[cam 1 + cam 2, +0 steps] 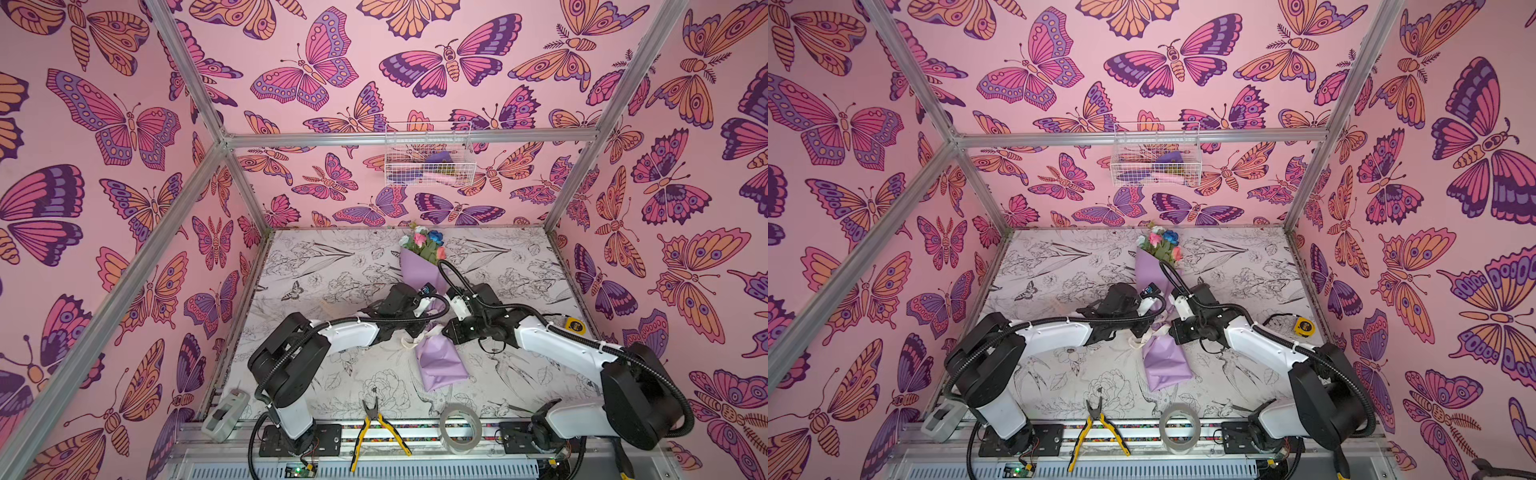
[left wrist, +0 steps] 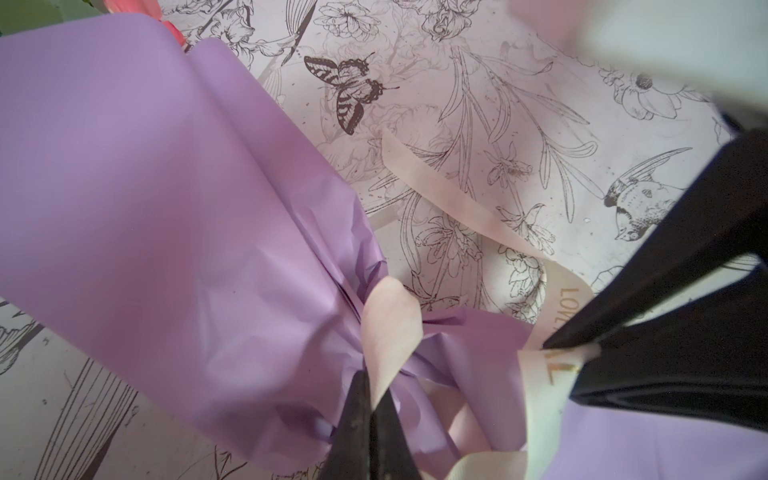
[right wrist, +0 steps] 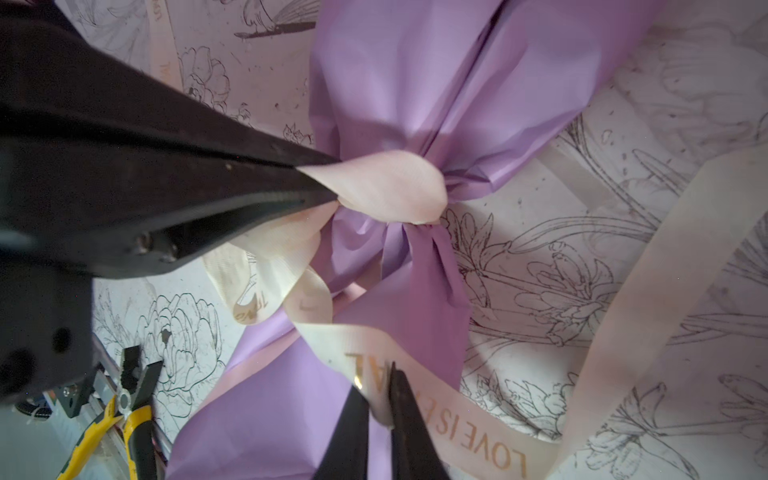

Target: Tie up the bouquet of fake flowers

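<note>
The bouquet (image 1: 438, 359) (image 1: 1165, 363) lies lengthwise on the table, a lilac paper cone pinched at its waist. The fake flowers (image 1: 424, 241) (image 1: 1160, 241) stick out of its far, wide end. Both grippers meet over the waist. My left gripper (image 2: 371, 399) is shut on a cream ribbon loop (image 2: 390, 324) that comes off the waist. In the right wrist view the same loop (image 3: 386, 187) ends in the left gripper's dark fingers (image 3: 208, 178). My right gripper (image 3: 380, 395) is pinched on a printed stretch of the ribbon (image 3: 457, 419) just beside the waist.
Yellow-handled pliers (image 1: 380, 428), a roll of clear tape (image 1: 459, 428) and a grey tape dispenser (image 1: 224, 415) lie along the front edge. A yellow measuring tape (image 1: 575, 324) sits by the right arm. A white wire basket (image 1: 428, 156) hangs on the back wall.
</note>
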